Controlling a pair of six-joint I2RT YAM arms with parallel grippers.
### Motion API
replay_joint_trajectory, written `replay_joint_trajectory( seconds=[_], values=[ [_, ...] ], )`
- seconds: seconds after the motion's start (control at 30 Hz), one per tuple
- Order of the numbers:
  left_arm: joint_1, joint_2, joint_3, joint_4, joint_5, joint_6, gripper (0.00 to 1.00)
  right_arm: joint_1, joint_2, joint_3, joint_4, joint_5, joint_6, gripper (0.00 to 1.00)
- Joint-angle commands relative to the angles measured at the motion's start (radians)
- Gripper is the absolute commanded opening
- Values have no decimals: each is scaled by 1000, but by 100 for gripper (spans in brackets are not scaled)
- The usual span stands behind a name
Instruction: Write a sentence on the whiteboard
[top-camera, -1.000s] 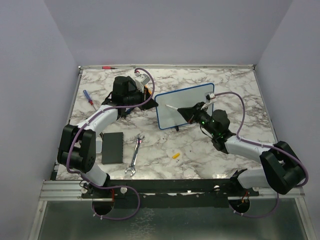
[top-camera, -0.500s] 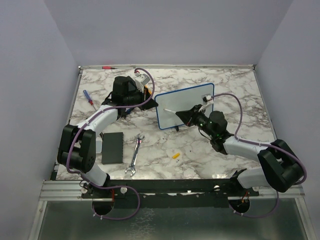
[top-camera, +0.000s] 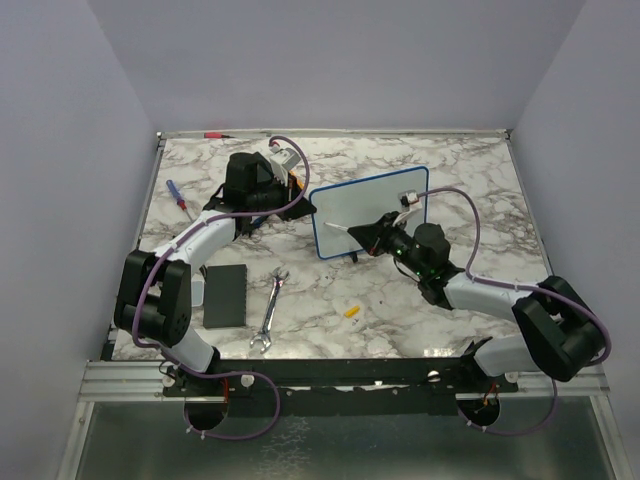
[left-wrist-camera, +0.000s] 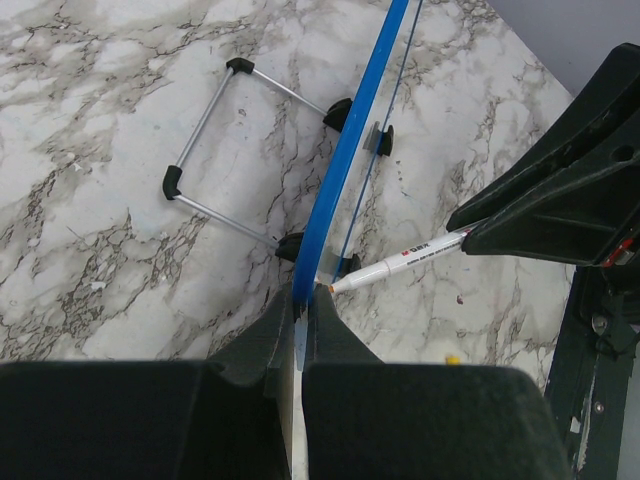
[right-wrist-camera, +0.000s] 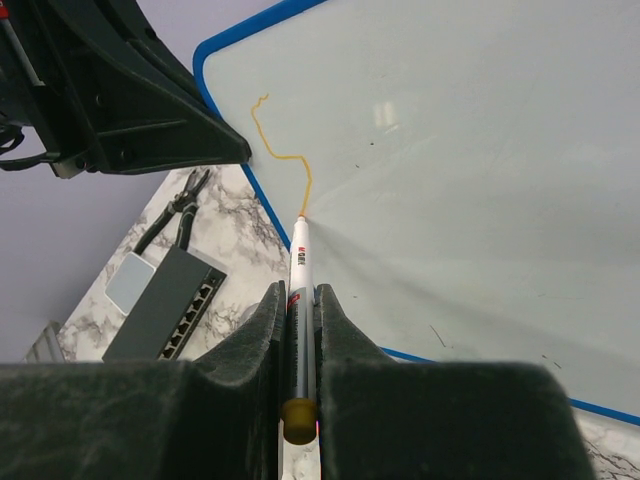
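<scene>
The whiteboard (top-camera: 368, 203), blue-framed, stands tilted on the table. My left gripper (top-camera: 304, 204) is shut on its left edge; in the left wrist view the jaws (left-wrist-camera: 303, 303) pinch the blue frame (left-wrist-camera: 350, 150). My right gripper (top-camera: 373, 234) is shut on a white marker (top-camera: 340, 227), whose orange tip touches the board's lower left face. In the right wrist view the marker (right-wrist-camera: 301, 268) lies between my fingers (right-wrist-camera: 297, 302), its tip at the end of a yellow squiggle, the sentence (right-wrist-camera: 282, 152), on the white face (right-wrist-camera: 460, 150).
A wrench (top-camera: 270, 310), a black network switch (top-camera: 225, 295), a yellow cap (top-camera: 352, 310) and a blue-handled screwdriver (top-camera: 177, 193) lie on the marble table. A red pen (top-camera: 215, 133) lies at the back edge. Pliers (right-wrist-camera: 175, 215) lie left of the board. The board's wire stand (left-wrist-camera: 215, 150) sits behind it.
My right gripper has moved left and down along the board, dragging the marker tip toward the lower left corner. The left gripper and the board have stayed still.
</scene>
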Motion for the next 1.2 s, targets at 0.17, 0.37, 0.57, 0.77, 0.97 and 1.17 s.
replay_joint_trajectory(
  seconds=[0.17, 0.37, 0.57, 0.77, 0.97, 1.17],
  values=[
    [-7, -36, -12, -15, -66, -5, 0, 5, -130, -25, -91, 91, -50, 1],
    [-7, -40, -15, -17, -77, -9, 0, 6, -231, -31, -184, 123, -83, 1],
    [-8, -41, -16, -16, -86, -12, 0, 5, -263, 1, -257, 176, -89, 1],
    [-7, -45, -20, -17, -95, -16, 0, 4, -244, 28, -250, 173, -102, 1],
    [-8, -41, -18, -16, -96, -17, 0, 4, -195, 60, -229, 160, -115, 0],
    [-7, -40, -18, -16, -95, -19, 0, 5, -164, 80, -200, 141, -116, 1]
  ],
)
